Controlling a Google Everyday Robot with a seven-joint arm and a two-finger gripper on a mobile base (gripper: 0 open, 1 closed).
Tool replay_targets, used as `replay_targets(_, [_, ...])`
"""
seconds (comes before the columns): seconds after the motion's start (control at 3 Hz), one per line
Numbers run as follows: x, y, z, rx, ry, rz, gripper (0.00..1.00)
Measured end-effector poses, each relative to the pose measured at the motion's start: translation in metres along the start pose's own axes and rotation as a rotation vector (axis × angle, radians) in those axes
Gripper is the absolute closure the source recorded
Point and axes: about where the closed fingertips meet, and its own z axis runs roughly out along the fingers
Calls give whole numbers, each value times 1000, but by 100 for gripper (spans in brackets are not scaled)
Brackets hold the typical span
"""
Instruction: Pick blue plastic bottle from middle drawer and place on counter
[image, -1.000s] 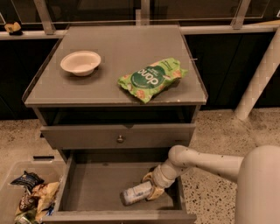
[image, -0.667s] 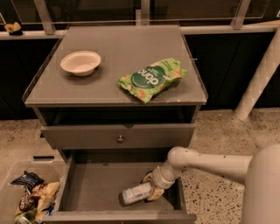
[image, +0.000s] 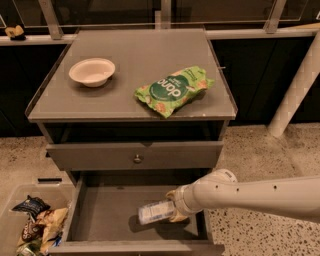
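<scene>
Single camera: elevated, in front, facing down at the flat grey bench (image: 150, 55) and wide grey open drawer (image: 110, 215), medium range; end effector (image: 175, 206) lower centre, inside that drawer.

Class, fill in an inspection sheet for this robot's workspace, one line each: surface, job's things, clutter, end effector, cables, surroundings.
Surface: counter, flat grey top.
Job's things: blue plastic bottle on its side in the open middle drawer, right of centre; not yet on the counter.
Clutter: white bowl at the counter's left, green snack bag at its right.
End effector: inside the drawer at the bottle's right end, arm reaching in from the right.
Cables: nothing seen.
Surroundings: closed knobbed drawer above; clear bin of snack packets at left; white post at right.
</scene>
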Motion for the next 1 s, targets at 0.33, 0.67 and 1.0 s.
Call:
replay_targets(0.33, [-16,8,-52,104,41,17,100])
replay_targets(0.67, [-38,5,-100,171,64,24,100])
replay_targets(1.0, [-44,-1,-110,191,69,12,100])
